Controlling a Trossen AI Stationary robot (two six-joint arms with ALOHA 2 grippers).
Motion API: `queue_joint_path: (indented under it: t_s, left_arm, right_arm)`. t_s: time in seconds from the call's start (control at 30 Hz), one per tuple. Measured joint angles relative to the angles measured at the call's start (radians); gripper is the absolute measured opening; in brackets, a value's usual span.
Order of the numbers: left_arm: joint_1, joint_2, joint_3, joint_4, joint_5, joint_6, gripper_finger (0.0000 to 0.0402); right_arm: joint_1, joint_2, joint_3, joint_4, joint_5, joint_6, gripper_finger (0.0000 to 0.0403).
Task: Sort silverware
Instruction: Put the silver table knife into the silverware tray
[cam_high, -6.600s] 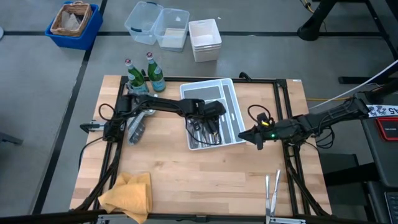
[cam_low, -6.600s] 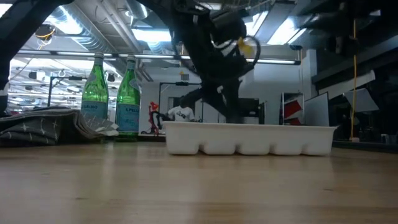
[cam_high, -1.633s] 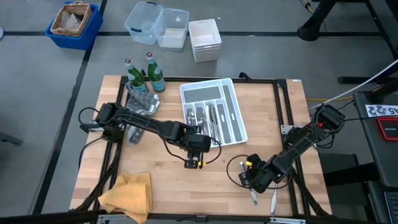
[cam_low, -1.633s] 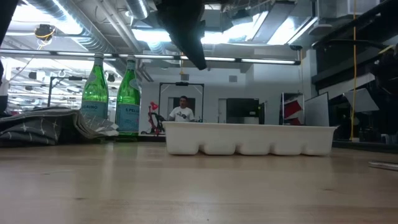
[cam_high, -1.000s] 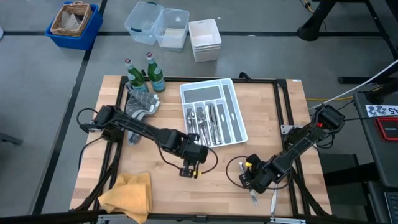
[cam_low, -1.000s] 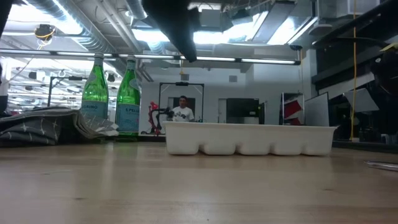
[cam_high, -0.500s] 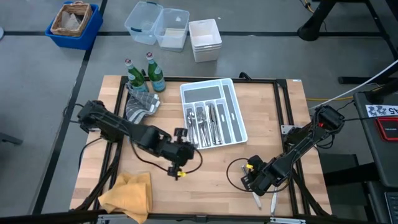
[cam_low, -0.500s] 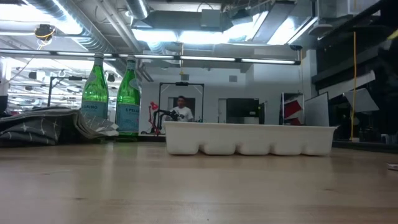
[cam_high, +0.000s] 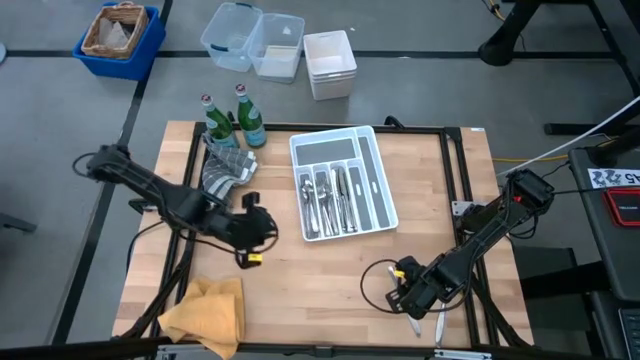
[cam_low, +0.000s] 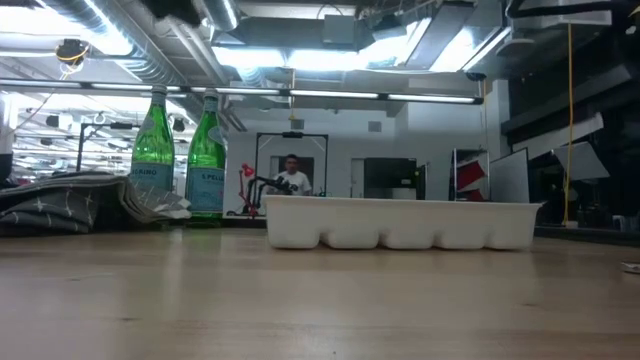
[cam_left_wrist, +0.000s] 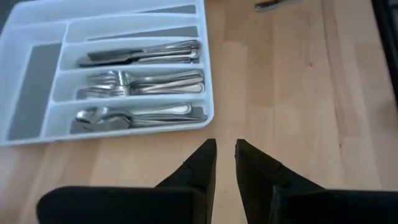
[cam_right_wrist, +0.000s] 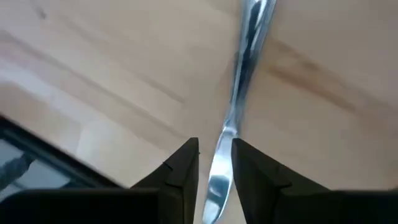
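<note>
1. Silver cutlery fills three slots of the white tray at upper centre of the high view: knives, forks and spoons, one kind to each long compartment in the left wrist view.
2. Two more pieces, both knives, lie on the bare wood of the table at the lower right of the high view, well apart from the tray.
3. Right gripper is down at one of those knives; its two dark fingers stand one on each side of the blade with a narrow gap (whether they pinch the metal or only straddle it I cannot tell).
4. Left gripper sits at middle left of the high view, left of the tray and above bare wood; its fingers are nearly together, a slim gap between them, with nothing held.
5. Two green bottles stand at the table's upper left, a grey cloth just below them.
6. A yellow cloth lies at the lower left corner.
7. In the low view a person shows far behind the tray.
</note>
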Motion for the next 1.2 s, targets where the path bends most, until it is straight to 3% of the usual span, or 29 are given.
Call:
queue_joint_path:
  t_s: [0.23, 0.53, 0.73, 1.2]
  left_arm:
    - [0.003, -0.169, -0.262, 0.235, 0.0, -0.095, 0.0049]
    - [0.001, -0.19, -0.43, 0.446, 0.01, -0.056, 0.0049]
    - [0.003, -0.195, -0.492, 0.573, 0.011, 0.023, 0.0049]
    - [0.029, -0.266, -0.507, 0.567, 0.01, 0.021, 0.0049]
  right_arm:
    - [0.0, 0.0, 0.0, 0.011, -0.042, 0.002, 0.0099]
    - [0.0, 0.034, -0.008, 0.012, -0.001, 0.003, 0.0099]
    - [0.0, 0.087, -0.008, 0.013, -0.028, 0.009, 0.0099]
    - [0.0, 0.125, -0.008, 0.027, -0.008, 0.039, 0.0099]
